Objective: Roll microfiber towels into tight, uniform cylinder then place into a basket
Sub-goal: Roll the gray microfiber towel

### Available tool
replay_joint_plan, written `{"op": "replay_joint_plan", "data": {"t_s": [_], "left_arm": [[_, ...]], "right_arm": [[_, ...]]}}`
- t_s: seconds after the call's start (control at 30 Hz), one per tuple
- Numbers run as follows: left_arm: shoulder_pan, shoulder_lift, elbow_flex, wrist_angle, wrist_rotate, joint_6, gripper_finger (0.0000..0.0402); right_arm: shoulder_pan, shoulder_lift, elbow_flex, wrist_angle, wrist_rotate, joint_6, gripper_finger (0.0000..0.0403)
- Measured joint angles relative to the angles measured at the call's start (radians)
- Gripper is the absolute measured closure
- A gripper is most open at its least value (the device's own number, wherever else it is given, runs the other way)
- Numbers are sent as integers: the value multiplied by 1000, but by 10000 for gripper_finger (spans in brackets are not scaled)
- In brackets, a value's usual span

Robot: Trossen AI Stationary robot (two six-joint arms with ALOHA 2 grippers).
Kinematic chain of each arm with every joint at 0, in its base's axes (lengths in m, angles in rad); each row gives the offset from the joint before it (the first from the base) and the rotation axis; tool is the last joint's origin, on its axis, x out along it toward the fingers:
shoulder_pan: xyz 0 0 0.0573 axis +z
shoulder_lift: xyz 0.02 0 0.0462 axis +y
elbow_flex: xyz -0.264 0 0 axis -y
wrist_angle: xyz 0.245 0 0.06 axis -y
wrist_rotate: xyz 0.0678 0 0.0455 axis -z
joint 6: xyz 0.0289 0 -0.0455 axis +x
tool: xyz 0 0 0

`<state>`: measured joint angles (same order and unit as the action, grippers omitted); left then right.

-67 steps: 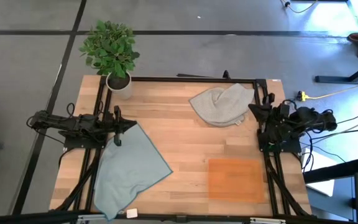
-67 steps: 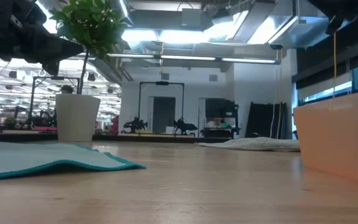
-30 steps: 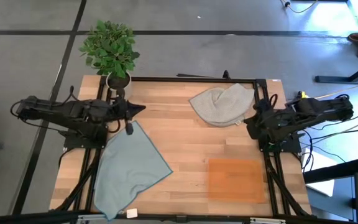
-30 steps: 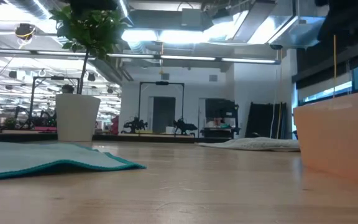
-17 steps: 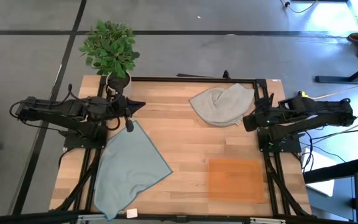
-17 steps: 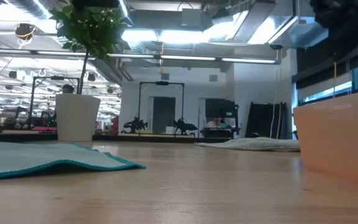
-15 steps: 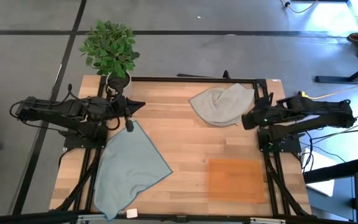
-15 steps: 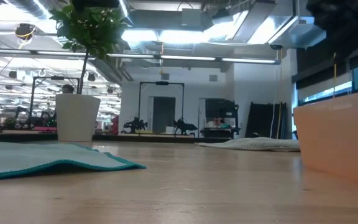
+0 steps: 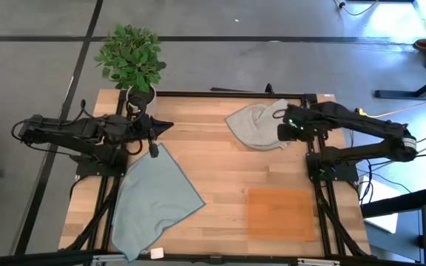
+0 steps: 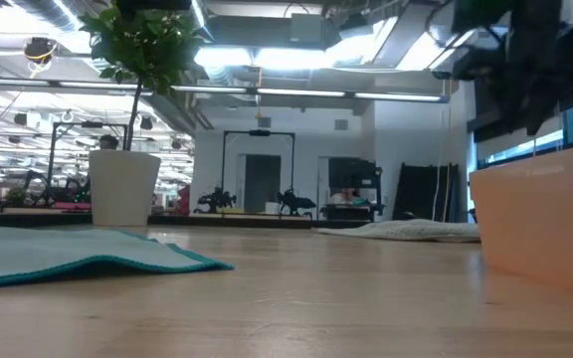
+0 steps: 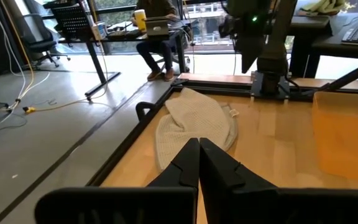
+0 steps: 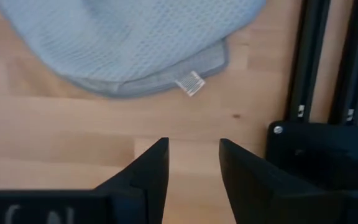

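A long open workshop runs behind the pale wood table, with desks, cables and a seated person far off. Over its far right corner the right gripper hangs with its claw released, the two fingers parted with a gap between them and nothing in it. Just ahead of those fingers lies the light grey-beige towel, crumpled in a loose heap, its hem and small sewn tag nearest the claw but not touching it. Further toward the near edge on the same side sits the upright-sided orange basket, with nothing in it.

Across the table the left gripper waits above the top corner of the pale blue-grey towel, claw clenched on nothing; that cloth lies spread flat. A potted plant stands at the far left corner.

By my reckoning the job is only at its opening step: reaching for the first towel. Neither is rolled. Next the right claw would need to drop onto the hem, pinch it, and draw the heap out flat before any rolling.
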<state>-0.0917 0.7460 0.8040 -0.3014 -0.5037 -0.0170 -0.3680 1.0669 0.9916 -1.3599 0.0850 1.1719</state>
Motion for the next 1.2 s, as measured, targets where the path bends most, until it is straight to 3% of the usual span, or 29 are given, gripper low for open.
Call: {"op": "replay_joint_plan", "data": {"t_s": [0.33, 0.67, 0.87, 1.03, 1.2], "left_arm": [[-1, 0, 0, 3, 0, -7, 401], [0, 0, 0, 3, 0, -7, 401], [0, 0, 0, 3, 0, -7, 401], [0, 0, 0, 3, 0, -6, 401], [0, 0, 0, 3, 0, -6, 401]], "right_arm": [[-213, 221, 0, 52, -57, -239, 260], [-297, 446, -2, 85, -88, -398, 260], [-323, 521, -13, 96, -82, -442, 260], [-352, 532, -130, 183, -86, -454, 260], [-370, 532, -178, 289, -170, -477, 260]]}}
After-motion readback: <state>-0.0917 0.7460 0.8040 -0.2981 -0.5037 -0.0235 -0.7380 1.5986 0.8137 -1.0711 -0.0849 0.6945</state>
